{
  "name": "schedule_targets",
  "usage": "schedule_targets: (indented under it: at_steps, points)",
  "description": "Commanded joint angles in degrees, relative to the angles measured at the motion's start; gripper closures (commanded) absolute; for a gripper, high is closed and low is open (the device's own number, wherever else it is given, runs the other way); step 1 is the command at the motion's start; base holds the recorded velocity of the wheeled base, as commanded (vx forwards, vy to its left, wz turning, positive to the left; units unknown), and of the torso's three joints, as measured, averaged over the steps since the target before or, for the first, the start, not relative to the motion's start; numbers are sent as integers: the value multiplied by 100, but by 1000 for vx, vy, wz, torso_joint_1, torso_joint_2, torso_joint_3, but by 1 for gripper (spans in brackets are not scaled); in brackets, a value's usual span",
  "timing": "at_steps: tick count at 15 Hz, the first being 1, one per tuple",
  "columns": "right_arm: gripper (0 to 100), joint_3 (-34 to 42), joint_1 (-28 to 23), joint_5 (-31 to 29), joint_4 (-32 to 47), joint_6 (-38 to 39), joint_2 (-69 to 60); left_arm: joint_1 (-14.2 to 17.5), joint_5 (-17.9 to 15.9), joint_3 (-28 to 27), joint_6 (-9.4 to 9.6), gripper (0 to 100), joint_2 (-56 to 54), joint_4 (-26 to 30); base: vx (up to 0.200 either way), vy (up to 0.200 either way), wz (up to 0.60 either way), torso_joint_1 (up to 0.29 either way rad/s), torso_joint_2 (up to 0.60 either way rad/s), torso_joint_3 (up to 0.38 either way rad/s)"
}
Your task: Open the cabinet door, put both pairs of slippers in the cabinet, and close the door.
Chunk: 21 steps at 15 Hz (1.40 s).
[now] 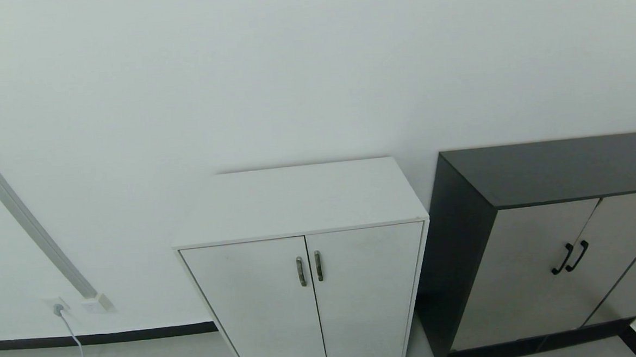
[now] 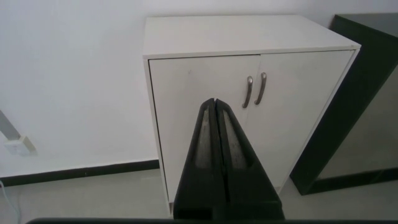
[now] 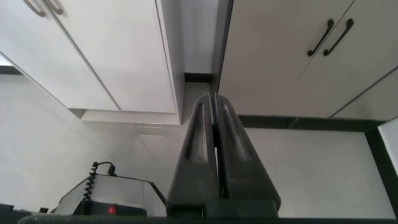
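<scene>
Facing the closed white cabinet (image 1: pixel 303 201) at 6 o'clock in the head view, the left claw (image 2: pixel 215 106) is pinched together and empty. The door handles (image 1: pixel 301 271) ahead run vertically. The right claw (image 3: pixel 216 99), likewise closed and empty, aims lower, so the left arm seems better placed.

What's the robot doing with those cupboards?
Nothing is being handled yet. The white two-door cabinet stands against the wall with both doors shut. The left gripper, shut and empty, points at its front; the right gripper, also shut and empty, hangs low by the gap beside the black cabinet with grey doors.
</scene>
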Motion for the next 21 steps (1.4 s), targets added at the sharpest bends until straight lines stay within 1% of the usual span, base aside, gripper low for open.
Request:
schedule_targets:
  at_steps: [1,6,9,13,15,19,21]
  points:
    - [100,2,-157,-10,-2,5,-272,1,0,1,-2,100,7,-1,0,0,0,0,0,0]
    - [100,2,-271,-10,-2,49,-1125,1,0,1,-2,100,7,-1,0,0,0,0,0,0]
    - [100,2,-297,-18,-2,278,-1309,1,9,1,-2,100,7,-1,0,0,0,0,0,0]
    - [100,2,-394,-27,-2,278,-1635,1,9,1,-11,100,7,-1,0,0,0,0,0,0]
    - [100,2,-420,-27,-2,278,-2039,1,9,1,-20,100,7,-1,0,0,0,0,0,0]
    - [100,2,-412,-45,-2,295,-2100,1,9,1,-20,100,7,-1,0,0,0,0,0,0]
    - [100,2,-412,-71,-11,594,-2100,1,0,1,-11,100,7,-1,0,0,0,0,0,0]
